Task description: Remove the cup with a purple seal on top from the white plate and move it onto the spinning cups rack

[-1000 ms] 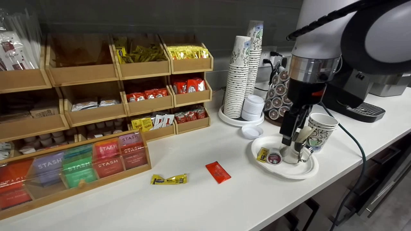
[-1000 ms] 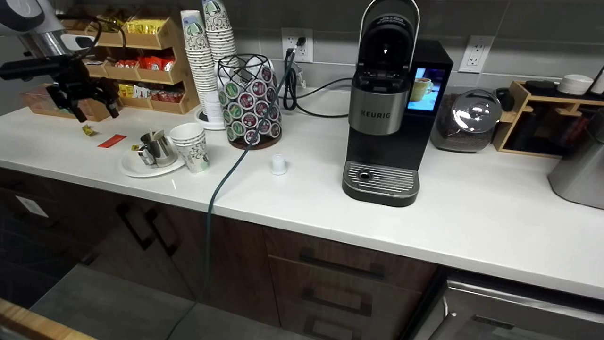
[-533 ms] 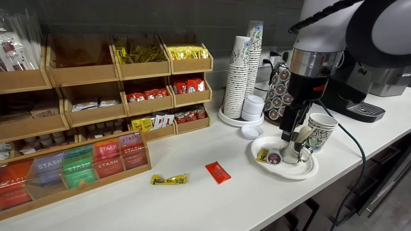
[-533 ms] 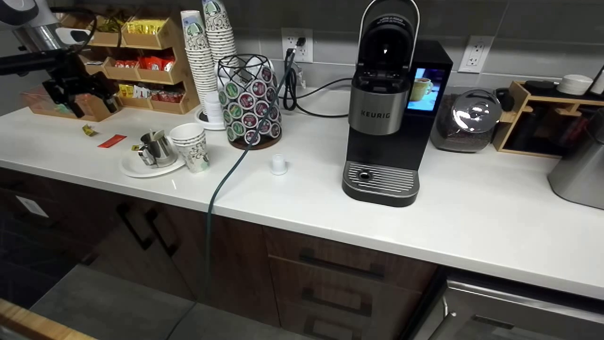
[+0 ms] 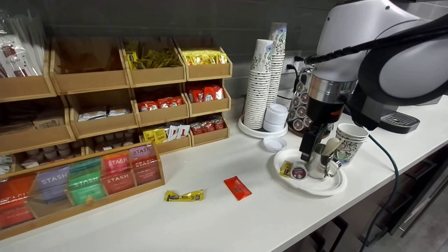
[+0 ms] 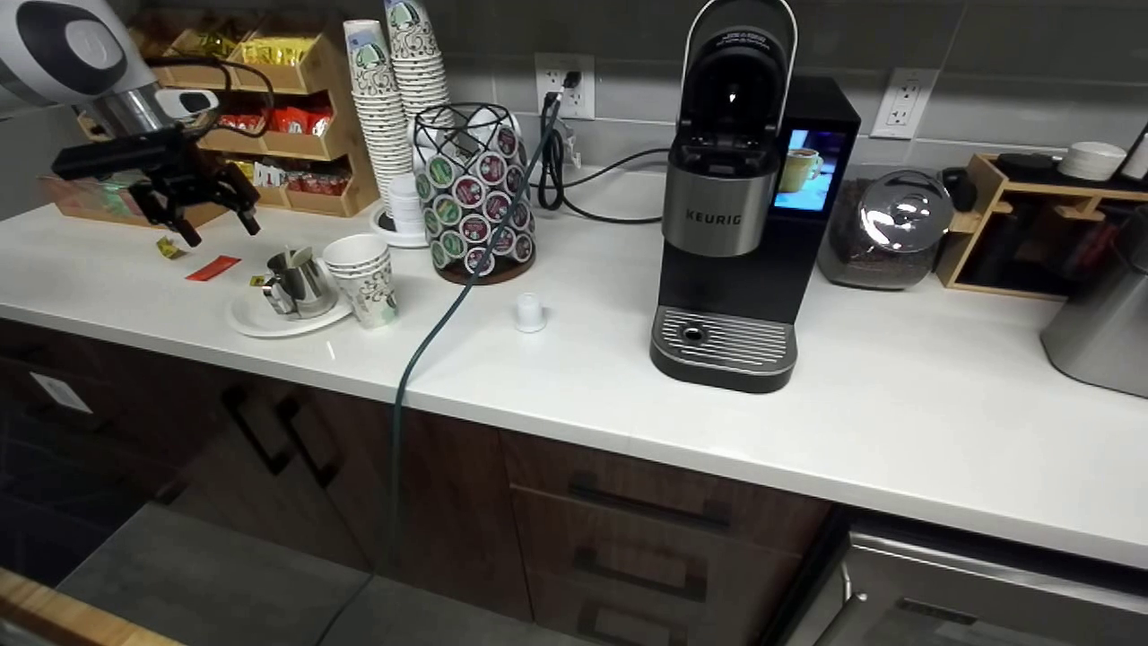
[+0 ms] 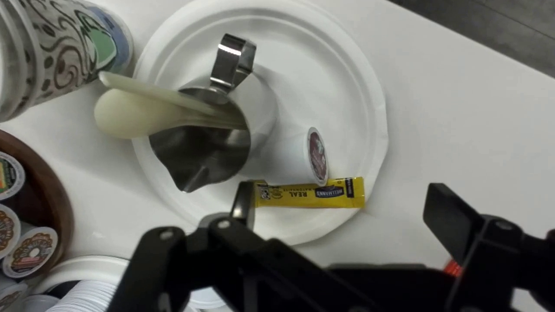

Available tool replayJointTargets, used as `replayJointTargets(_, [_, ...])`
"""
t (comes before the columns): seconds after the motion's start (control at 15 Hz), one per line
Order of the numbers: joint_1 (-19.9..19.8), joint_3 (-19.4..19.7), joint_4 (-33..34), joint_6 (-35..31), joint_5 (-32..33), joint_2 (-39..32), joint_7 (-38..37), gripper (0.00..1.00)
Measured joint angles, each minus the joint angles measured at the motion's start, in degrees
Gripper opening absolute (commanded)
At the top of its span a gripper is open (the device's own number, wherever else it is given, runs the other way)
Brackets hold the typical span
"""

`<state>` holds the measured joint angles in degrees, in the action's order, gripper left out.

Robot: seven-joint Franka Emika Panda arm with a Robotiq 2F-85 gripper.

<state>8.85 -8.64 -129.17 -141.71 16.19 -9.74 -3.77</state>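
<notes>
- End effector: jaws spread wide. Wrist view: one jaw overlaps the plate at 6 o'clock, the other is past the rim toward 4, over the bench.
- In an exterior view it hangs up off the bench, toward 11 from the plate.
- Purple pod: on the plate at 4 o'clock in wrist view, lying on its side, foil facing 3.
- Mayo packet: plate's 5 o'clock, just beside the pod. The two overlap in view; contact is hard to call from this angle.
- Pitcher: upright, plate's 9 o'clock, pale utensils leaning out between 9 and 10.
- Paper cups: short stack just beside the plate, toward 10.
- Rack: upright on bench, 2 o'clock from the plate in an exterior view, rows of pods in it.
- White pod: rim-down on bench, rack's 5 o'clock.
- Red packet: flat on bench, between 8 and 9 from the plate.
</notes>
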Motion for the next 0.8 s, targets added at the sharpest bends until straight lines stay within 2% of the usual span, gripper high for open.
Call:
replayJointTargets(0.13, [-0.3, -0.1, 1.5, -2.8, -2.9, -3.5, 4.3, 1.00])
replayJointTargets(0.33, [-0.2, 0.6, 4.2, -1.4, -3.4, -7.8, 6.8, 1.00])
replayJointTargets(0.6, [-0.1, 0.5, 4.4, -2.0, -3.6, -7.6, 7.3, 1.00])
replayJointTargets(0.8, [-0.4, 0.4, 4.3, -6.4, -4.0, -9.0, 12.3, 1.00])
